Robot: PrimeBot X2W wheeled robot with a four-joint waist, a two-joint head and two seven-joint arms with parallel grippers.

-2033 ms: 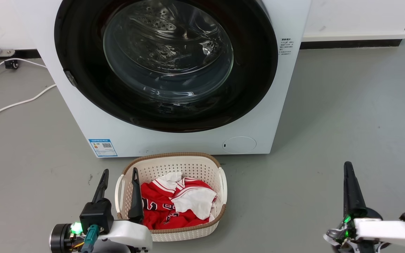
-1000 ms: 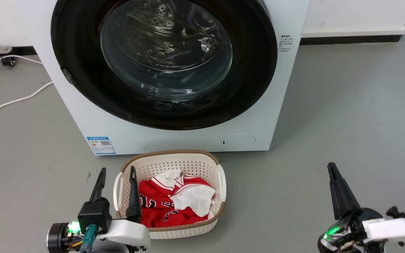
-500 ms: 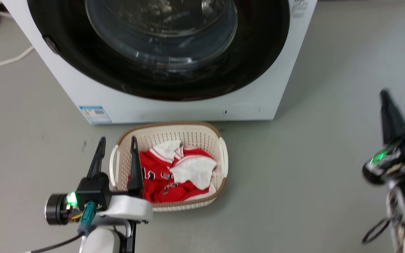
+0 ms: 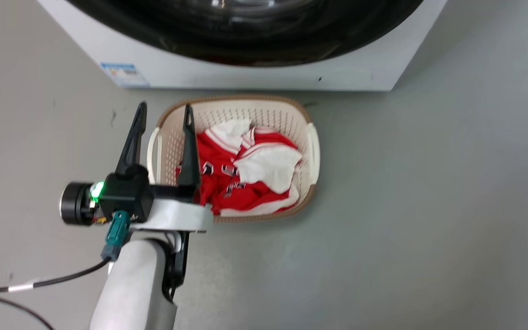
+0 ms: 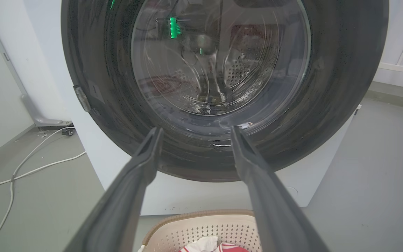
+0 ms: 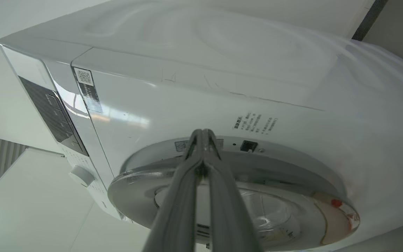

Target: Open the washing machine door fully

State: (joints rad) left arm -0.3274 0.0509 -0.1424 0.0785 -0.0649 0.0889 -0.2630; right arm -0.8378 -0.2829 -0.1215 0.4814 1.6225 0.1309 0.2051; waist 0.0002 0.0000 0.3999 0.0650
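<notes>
The washing machine door [image 5: 341,80] is a wide glossy black rim around a bulging glass bowl [image 5: 219,59], and it stands slightly ajar from the white machine front. In the head view just its lower rim [image 4: 245,43] is visible along the top edge. My left gripper [image 4: 164,107] is open and empty above the basket's left end; in its wrist view the left gripper [image 5: 195,128] points at the door's lower rim from a distance. My right gripper [image 6: 203,132] is shut on nothing, its tip aimed at the door's edge [image 6: 285,180] from the side.
A cream laundry basket [image 4: 312,137] holding red and white clothes [image 4: 245,174] stands on the grey floor right in front of the machine. White cables [image 5: 23,171] trail on the floor to the machine's left. The control panel [image 6: 52,112] and a knob [image 6: 80,175] are on the machine's front.
The head camera has tilted down, so the machine slid up the picture. My right arm has left the lower right corner. The left gripper stays open over the basket.
</notes>
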